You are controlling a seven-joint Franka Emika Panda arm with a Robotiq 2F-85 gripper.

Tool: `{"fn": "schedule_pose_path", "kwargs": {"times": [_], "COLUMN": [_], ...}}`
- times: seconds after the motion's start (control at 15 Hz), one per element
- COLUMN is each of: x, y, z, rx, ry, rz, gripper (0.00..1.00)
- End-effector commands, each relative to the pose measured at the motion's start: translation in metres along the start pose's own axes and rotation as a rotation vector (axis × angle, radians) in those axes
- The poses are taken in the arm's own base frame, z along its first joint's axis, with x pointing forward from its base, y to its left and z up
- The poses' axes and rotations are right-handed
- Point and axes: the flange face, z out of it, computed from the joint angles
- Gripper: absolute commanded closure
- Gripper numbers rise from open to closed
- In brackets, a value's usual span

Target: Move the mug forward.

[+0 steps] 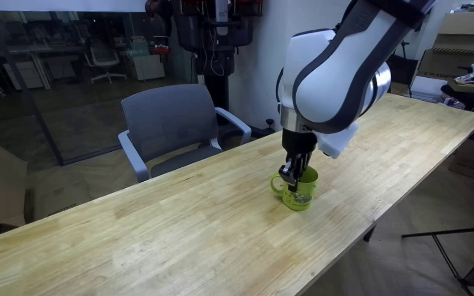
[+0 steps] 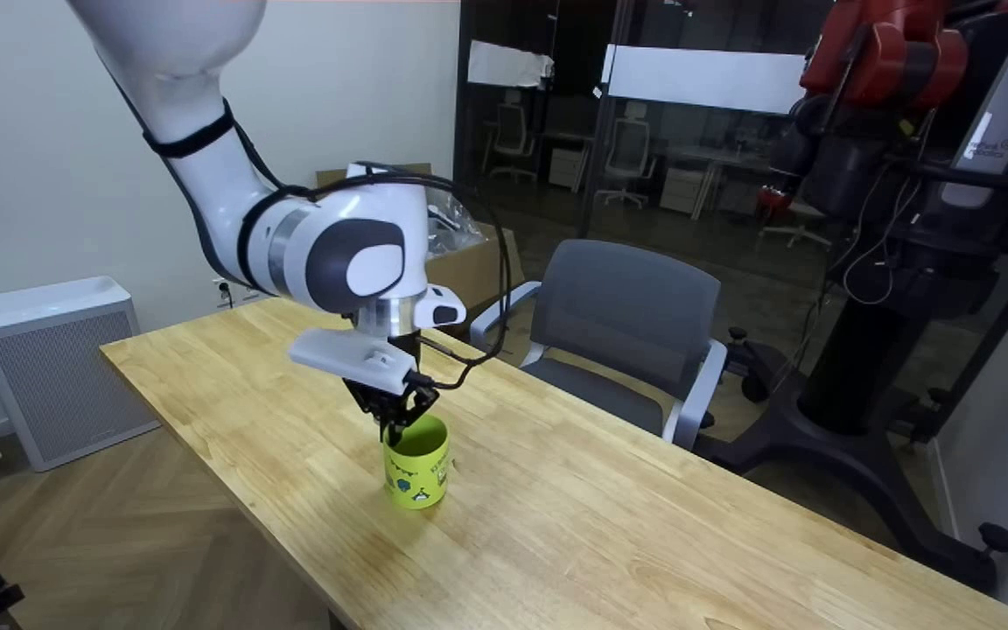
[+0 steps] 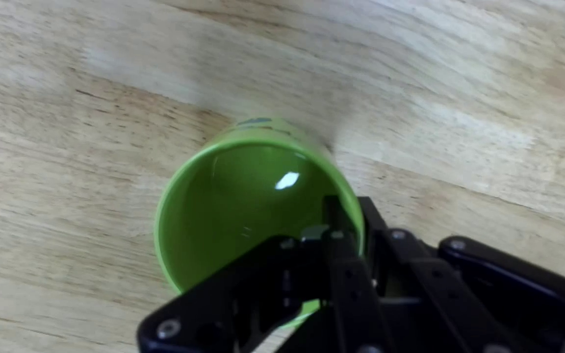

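green and glossy, the mug (image 3: 248,206) is left of centre in the wrist view; both exterior views place it upright, or nearly, between the long edges of the wooden counter (image 1: 159,238). it will probably handle like glazed ceramic: stiff, fairly light, slick, liable to chip if knocked. the thin rim (image 3: 253,142) seems a sound hold, near the handle (image 1: 273,187). there, to the right, the tool (image 3: 352,208) is clamped, one finger (image 3: 334,213) inside the wall, one outside. its dark links hide most of the handle in that view, plus the pinched patch; whether the base touches wood, i cannot tell.
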Motion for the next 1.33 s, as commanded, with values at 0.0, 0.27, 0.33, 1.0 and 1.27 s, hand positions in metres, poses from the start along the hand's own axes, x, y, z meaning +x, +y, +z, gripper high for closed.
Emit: {"fn": "schedule_pose_path", "kwargs": {"times": [0.0, 0.27, 0.33, 1.0, 1.27], "x": [-0.012, -0.015, -0.015, -0.016, -0.017], "y": [-0.002, -0.001, -0.001, -0.001, 0.000], "z": [-0.011, -0.012, -0.013, -0.016, -0.033], "rx": [0.019, 0.038, 0.043, 0.038, 0.008], "ry": [0.022, 0.009, 0.008, -0.016, -0.014], "rz": [0.063, 0.076, 0.079, 0.086, 0.084], "gripper": [0.98, 0.98, 0.98, 0.58, 0.30]}}
